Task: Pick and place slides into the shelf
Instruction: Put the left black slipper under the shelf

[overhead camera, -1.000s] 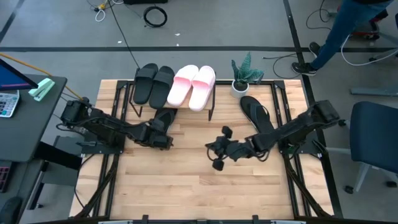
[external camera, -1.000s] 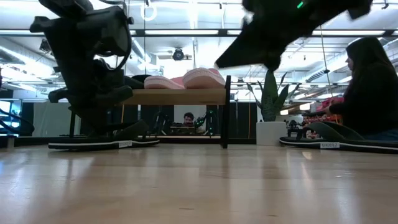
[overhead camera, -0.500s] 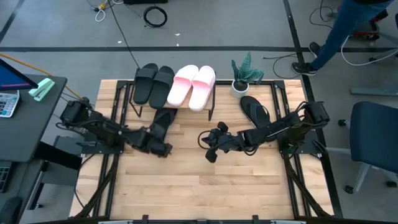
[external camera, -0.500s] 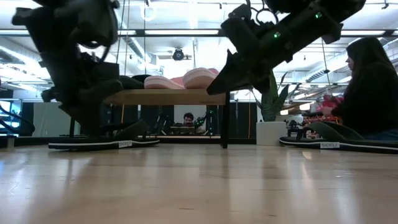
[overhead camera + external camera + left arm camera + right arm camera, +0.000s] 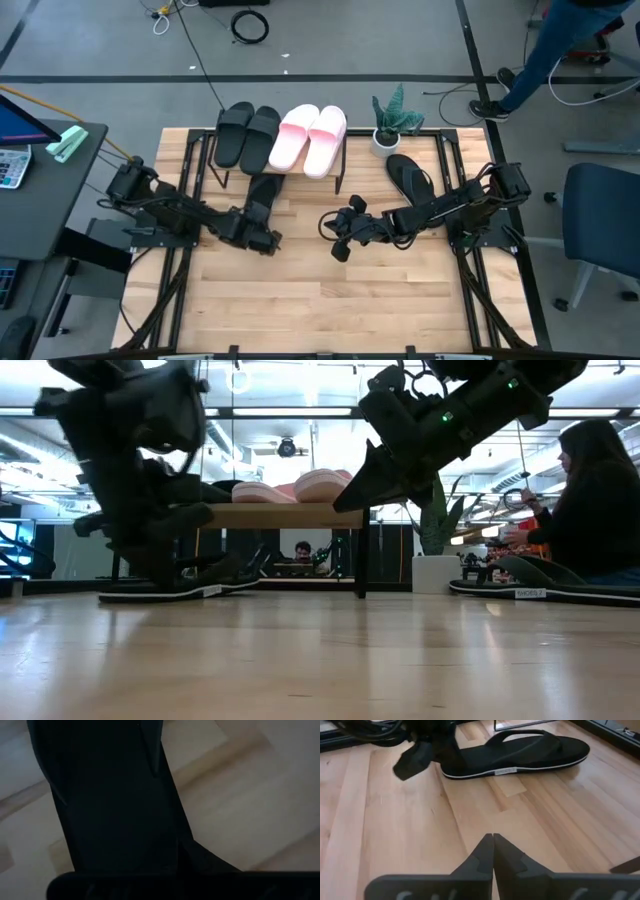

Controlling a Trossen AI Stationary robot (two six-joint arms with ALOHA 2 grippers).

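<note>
Left gripper clamped on thin flat black flip-flop's heel; light-wood black-legged shelf just ahead. Keep sole level, slide underneath. Right gripper pinched empty.

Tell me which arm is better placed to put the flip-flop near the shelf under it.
Left. Its gripper is at that flip-flop by the shelf; the right gripper, shut, hangs mid-table.

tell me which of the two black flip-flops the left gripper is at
The flip-flop lying on the table just in front of the shelf; the left gripper is at its heel. The other flip-flop lies beside the potted plant.
</note>
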